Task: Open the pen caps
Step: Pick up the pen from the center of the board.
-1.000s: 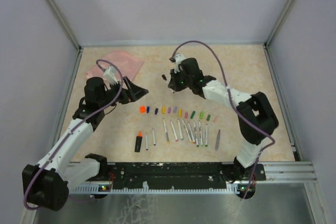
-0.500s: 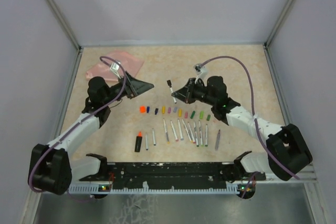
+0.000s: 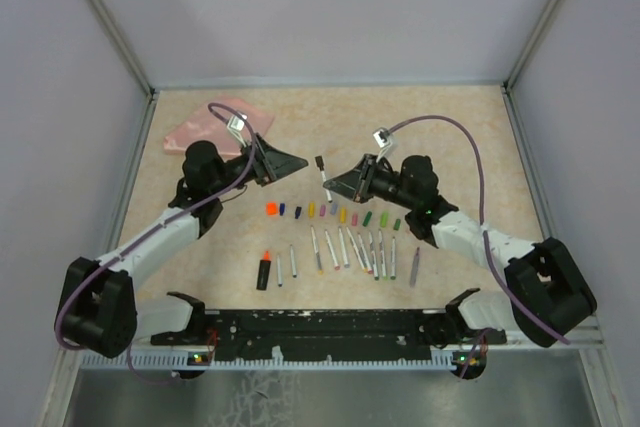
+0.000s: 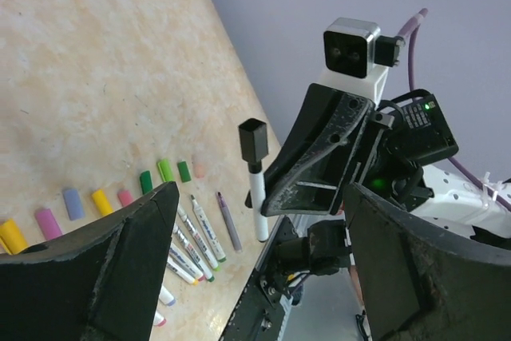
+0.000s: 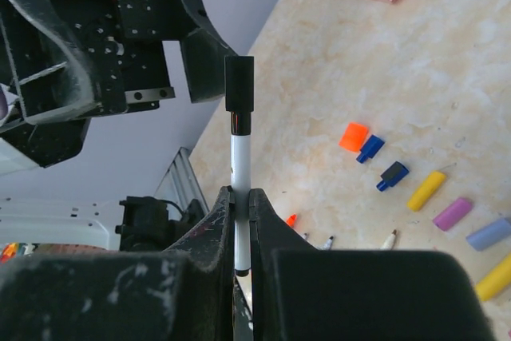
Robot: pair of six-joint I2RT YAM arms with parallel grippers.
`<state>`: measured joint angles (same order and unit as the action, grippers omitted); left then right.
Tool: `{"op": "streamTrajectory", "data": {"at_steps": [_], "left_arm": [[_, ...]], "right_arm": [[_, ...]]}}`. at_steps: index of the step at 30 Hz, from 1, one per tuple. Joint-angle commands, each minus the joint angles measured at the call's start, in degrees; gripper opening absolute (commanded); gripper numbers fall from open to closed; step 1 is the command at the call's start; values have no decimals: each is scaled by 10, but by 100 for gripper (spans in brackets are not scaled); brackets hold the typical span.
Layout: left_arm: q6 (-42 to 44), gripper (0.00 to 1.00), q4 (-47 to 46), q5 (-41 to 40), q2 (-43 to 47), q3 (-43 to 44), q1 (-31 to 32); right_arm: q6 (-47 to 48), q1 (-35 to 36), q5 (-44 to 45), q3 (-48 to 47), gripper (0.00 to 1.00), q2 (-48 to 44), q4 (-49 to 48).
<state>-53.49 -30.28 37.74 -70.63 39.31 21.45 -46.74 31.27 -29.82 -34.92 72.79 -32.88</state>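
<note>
My right gripper (image 3: 336, 185) is shut on a white pen (image 3: 324, 180) and holds it above the table, its black cap (image 3: 319, 161) pointing away. The right wrist view shows the pen (image 5: 239, 165) clamped between the pads, with the cap (image 5: 239, 82) on. My left gripper (image 3: 292, 161) is open and empty, just left of the cap. In the left wrist view the capped pen (image 4: 258, 201) stands ahead, between my open fingers (image 4: 112, 261). Several loose caps (image 3: 311, 211) in orange, blue, black, yellow, pink, purple and green lie in a row on the table.
Several uncapped pens (image 3: 345, 247) and an orange highlighter (image 3: 264, 269) lie in a row near the arm bases. A pink pouch (image 3: 212, 122) lies at the back left. Grey walls and metal rails (image 3: 130, 177) bound the table.
My right gripper has swung forward and higher with the pen, bringing its cap toward the left gripper. My left gripper has moved right and up toward the cap.
</note>
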Motion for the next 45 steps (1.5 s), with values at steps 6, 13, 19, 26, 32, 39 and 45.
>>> {"op": "streamTrajectory", "data": {"at_steps": [6,13,19,26,32,39,45], "left_arm": [[21,86,10,-38,-17,36,12],[24,86,20,-56,-33,53,28],[23,80,20,-56,-50,64,42],[24,75,21,-58,-61,70,55],[23,71,22,-59,-66,70,64],[22,62,24,-57,-66,71,65],[21,50,23,-54,-65,69,69]], "right_arm": [[-39,-5,-34,-8,0,20,-98],[-46,-2,-44,-15,0,35,-105],[-47,2,-48,-20,0,41,-107],[-48,3,-51,-22,0,45,-109],[-50,4,-54,-23,0,49,-111],[-50,6,-55,-21,0,47,-106],[-49,6,-55,-18,0,45,-104]]}}
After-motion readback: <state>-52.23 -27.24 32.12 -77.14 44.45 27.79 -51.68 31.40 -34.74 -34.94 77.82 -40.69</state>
